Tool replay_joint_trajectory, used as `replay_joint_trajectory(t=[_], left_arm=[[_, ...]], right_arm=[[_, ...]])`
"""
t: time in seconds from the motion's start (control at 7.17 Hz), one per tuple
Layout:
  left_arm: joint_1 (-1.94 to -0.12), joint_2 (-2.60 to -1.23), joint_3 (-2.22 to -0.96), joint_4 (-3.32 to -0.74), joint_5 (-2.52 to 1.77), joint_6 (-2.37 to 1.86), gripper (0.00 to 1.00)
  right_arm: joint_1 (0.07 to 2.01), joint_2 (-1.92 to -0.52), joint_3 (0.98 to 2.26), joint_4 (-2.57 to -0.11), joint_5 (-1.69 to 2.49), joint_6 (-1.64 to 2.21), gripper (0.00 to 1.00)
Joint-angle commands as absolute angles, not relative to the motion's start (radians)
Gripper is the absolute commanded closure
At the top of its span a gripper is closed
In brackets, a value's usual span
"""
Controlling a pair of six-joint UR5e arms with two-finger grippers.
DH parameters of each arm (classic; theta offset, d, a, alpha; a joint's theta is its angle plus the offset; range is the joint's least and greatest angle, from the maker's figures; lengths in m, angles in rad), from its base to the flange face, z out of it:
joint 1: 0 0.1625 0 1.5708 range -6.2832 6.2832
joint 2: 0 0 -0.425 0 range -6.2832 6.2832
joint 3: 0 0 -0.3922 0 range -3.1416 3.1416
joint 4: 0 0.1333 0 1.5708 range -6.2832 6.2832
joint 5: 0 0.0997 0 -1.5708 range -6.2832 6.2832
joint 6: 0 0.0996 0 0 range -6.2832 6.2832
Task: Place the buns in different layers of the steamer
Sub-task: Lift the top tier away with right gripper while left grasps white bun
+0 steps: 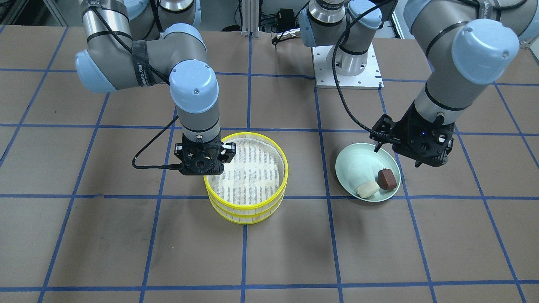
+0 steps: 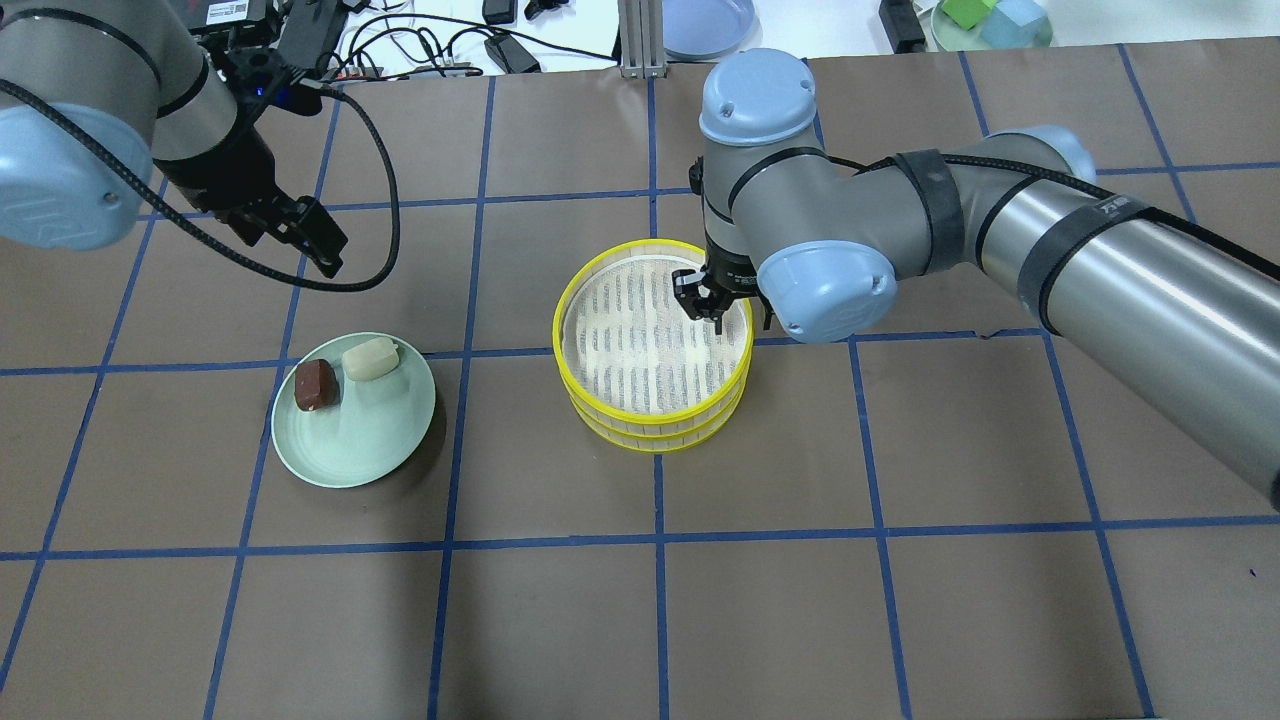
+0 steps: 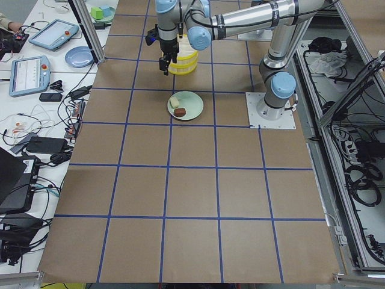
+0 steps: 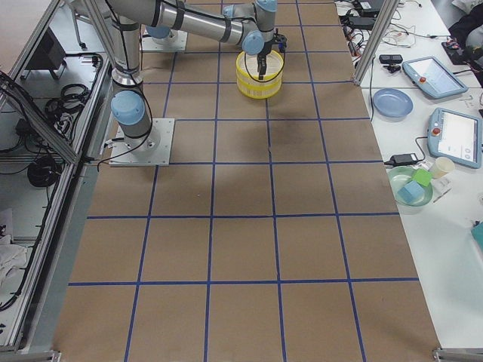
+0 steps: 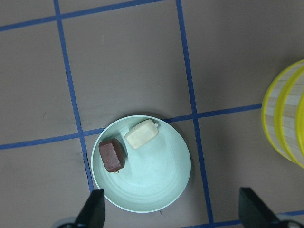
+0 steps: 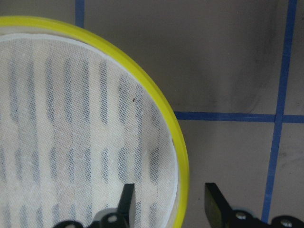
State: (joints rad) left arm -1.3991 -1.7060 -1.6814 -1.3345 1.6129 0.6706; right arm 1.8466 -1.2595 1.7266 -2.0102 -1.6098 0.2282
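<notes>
Two yellow-rimmed steamer layers are stacked mid-table, the top layer (image 1: 248, 207) (image 2: 650, 417) on the lower layer (image 1: 246, 219) (image 2: 650, 444). The top layer's white mesh liner is bare. My right gripper (image 1: 202, 168) (image 2: 715, 308) (image 6: 171, 204) is closing and straddles the top layer's rim (image 6: 182, 156), one finger inside and one outside. The cream-white bun (image 1: 368, 189) (image 2: 370, 358) (image 5: 141, 134) and the reddish-brown bun (image 1: 388, 178) (image 2: 315, 384) (image 5: 111, 156) lie side by side on a pale green plate (image 1: 358, 162) (image 2: 360, 445) (image 5: 156, 187). My left gripper (image 1: 404, 158) (image 2: 320, 245) (image 5: 173, 213) is open and empty, above the plate's edge.
The left arm's base plate (image 1: 347, 71) stands on the robot's side of the table. A black cable loops from each wrist (image 2: 380, 230). A blue dish (image 2: 705, 20) and cables lie beyond the table's far edge. Blue tape lines grid the brown tabletop.
</notes>
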Motion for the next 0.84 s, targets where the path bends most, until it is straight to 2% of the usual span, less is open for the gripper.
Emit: replay_joint_trajectory(t=[0.0,0.42,0.7], left_arm=[[-1.376,-1.791,-1.703,-1.304,1.608,0.839,0.03],[-1.376,-1.928,-1.758,-1.171,1.608,1.061,0.00],[-1.376,-1.960,-1.793,-1.169,1.605,1.063,0.00]], right_arm=[[1.845,-1.252,1.723,-2.016,-1.611,0.219,0.79],[1.823,-1.288,1.688,-1.996,-1.611,0.209,0.82],[1.708,-1.398,1.669,-1.876,-1.570,0.084,0.81]])
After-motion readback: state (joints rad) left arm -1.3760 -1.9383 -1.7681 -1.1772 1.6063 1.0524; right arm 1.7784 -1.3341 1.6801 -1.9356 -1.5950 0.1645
